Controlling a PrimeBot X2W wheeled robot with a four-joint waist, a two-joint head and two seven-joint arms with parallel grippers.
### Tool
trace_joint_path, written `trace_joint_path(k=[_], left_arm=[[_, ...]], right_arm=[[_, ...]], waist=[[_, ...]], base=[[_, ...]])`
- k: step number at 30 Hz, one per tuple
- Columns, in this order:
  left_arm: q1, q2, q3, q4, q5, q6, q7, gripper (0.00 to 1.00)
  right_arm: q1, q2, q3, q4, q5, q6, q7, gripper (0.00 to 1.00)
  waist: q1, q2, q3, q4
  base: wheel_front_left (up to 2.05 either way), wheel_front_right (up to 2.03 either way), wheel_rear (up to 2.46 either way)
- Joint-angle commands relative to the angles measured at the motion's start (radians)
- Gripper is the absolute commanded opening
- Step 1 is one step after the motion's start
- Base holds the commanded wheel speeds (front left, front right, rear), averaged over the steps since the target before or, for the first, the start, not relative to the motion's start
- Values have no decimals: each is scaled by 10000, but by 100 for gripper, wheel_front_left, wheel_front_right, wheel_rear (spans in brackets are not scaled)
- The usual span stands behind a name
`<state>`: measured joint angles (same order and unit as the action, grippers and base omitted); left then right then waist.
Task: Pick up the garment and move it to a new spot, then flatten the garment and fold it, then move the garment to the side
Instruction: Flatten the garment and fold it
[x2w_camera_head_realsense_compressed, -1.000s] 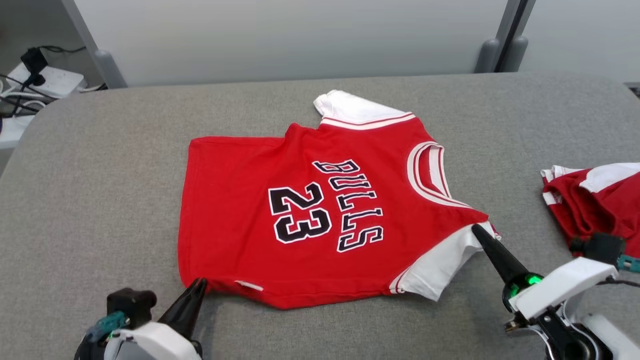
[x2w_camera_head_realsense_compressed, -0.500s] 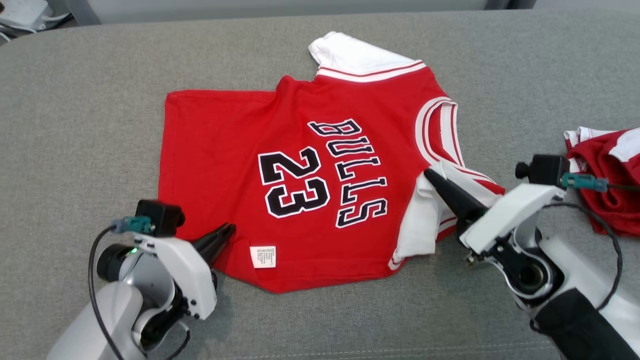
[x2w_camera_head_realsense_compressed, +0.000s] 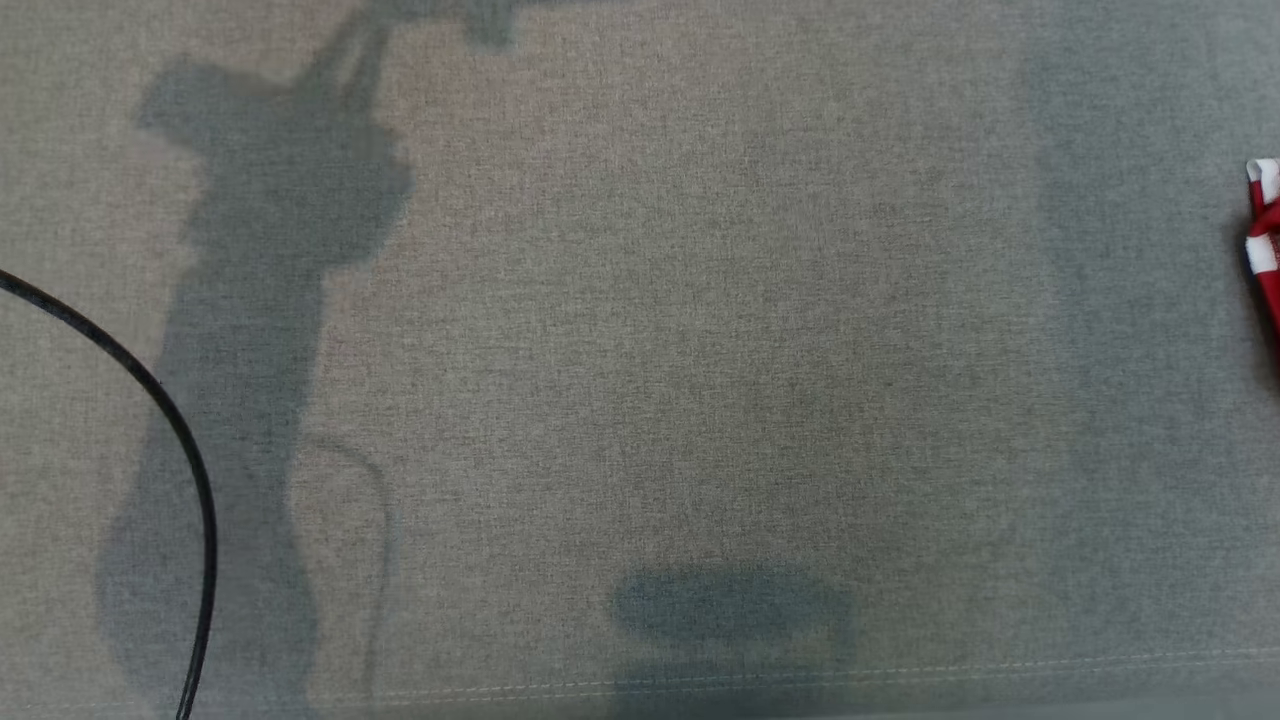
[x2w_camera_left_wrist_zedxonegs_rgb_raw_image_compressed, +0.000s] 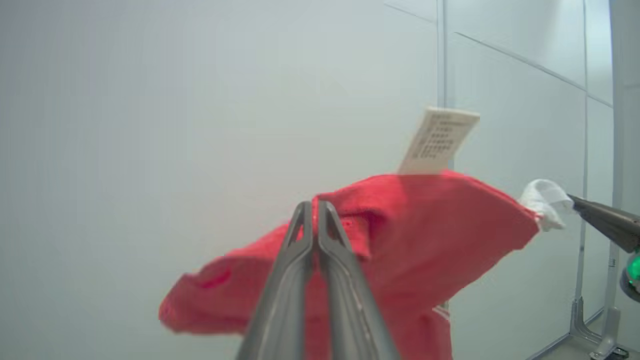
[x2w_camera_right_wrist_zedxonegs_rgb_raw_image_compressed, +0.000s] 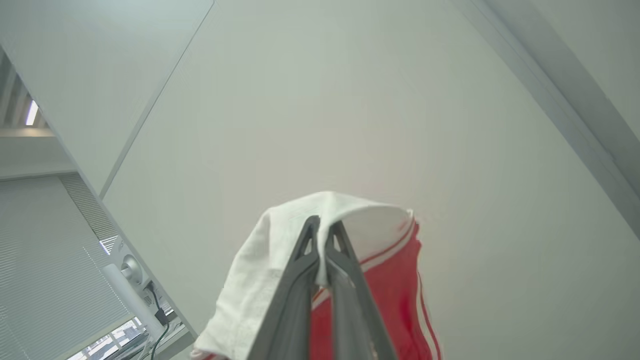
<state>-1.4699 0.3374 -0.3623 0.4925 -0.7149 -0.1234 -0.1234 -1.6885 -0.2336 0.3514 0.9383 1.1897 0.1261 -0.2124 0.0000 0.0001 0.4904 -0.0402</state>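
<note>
Pinching the red cotton jersey with white sleeves (x2w_camera_left_wrist_zedxonegs_rgb_raw_image_compressed: 425, 235) by a red edge, the left claw (x2w_camera_left_wrist_zedxonegs_rgb_raw_image_compressed: 314, 205) is fully closed on the cloth. The jersey hangs between both claws against a pale wall (x2w_camera_left_wrist_zedxonegs_rgb_raw_image_compressed: 150, 100). The left wrist view gives a white care label (x2w_camera_left_wrist_zedxonegs_rgb_raw_image_compressed: 439, 140) standing up from the jersey, its small print too blurred to read. The right wrist view gives the right claw (x2w_camera_right_wrist_zedxonegs_rgb_raw_image_compressed: 322, 222), also closed, gripping a white sleeve (x2w_camera_right_wrist_zedxonegs_rgb_raw_image_compressed: 270, 245). The head view gives the grey fabric worktop (x2w_camera_head_realsense_compressed: 640, 350), a thin black cable (x2w_camera_head_realsense_compressed: 170, 420) and a red-and-white cloth (x2w_camera_head_realsense_compressed: 1262, 230) at its right edge.
</note>
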Motion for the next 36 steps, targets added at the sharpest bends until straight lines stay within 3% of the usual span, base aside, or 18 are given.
trace_joint_path(k=[1, 6, 16, 20, 26, 36], left_arm=[[715, 472, -102, 519, 126, -31, -172, 0], [1044, 719, -700, 1726, -473, -67, -795, 0], [3130, 1571, -2204, 1821, -2431, -71, -1361, 0], [4644, 1566, -1706, 1131, -2456, -71, -1378, 0], [6942, 1034, -706, 619, -1759, -72, -1381, 0], [9684, 271, 675, 583, -1100, -72, -1383, 0]], right_arm=[[489, 368, 119, -183, -20, 46, -92, 0], [906, 537, 278, -232, 493, 46, 449, 0], [3554, 165, 507, -1771, 1943, 46, 1532, 0], [5362, -292, 570, -3037, 2562, 46, 1720, 0], [7897, -684, 444, -4730, 3391, 46, 1518, 0], [10859, -725, 399, -6058, 4120, 46, 1415, 0]], waist=[[0, -1, 107, 46], [0, -1, 326, -211], [0, -1, 843, -594], [0, -1, 460, -548], [0, -1, -609, -463], [0, -1, -2970, -588]], base=[[0, 0, 0], [0, 0, 0], [0, 0, 0], [0, 0, 0], [0, 0, 0], [0, 0, 0]])
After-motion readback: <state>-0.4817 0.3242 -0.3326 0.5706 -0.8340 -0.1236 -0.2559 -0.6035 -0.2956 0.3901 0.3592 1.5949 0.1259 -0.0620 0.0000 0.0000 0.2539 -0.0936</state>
